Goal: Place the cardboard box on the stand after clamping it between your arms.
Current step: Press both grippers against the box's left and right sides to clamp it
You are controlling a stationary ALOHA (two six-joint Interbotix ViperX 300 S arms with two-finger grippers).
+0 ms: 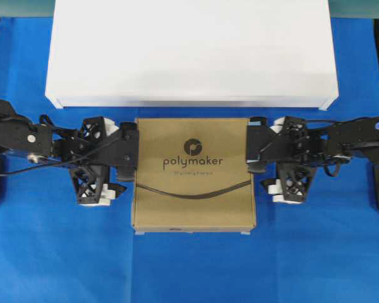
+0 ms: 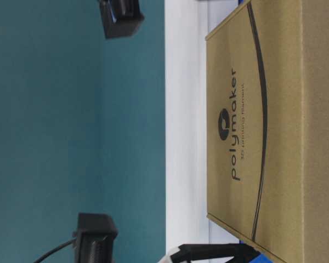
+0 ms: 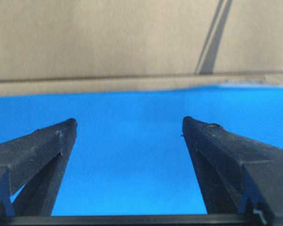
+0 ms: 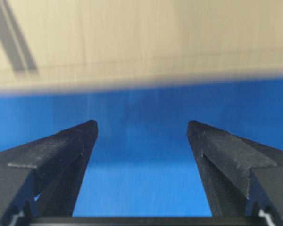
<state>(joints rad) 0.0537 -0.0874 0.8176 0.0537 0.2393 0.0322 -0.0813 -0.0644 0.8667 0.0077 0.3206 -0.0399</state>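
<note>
Squarely between both spread, empty hands, left hand (image 1: 127, 154) and right hand (image 1: 258, 148): cardboard box (image 1: 194, 173).

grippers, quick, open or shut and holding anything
left gripper: open, fingers spread, holding nothing, short of the cardboard box.
right gripper: open, holding nothing, blue cloth between it and the box.

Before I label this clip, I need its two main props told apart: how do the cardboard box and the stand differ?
The cardboard box is brown and printed "polymaker" with a dark logo; the stand is plain white. The box is square and narrower; the stand is far wider. The box lies between the two arms, the stand behind it. Both rest on the blue cloth.
</note>
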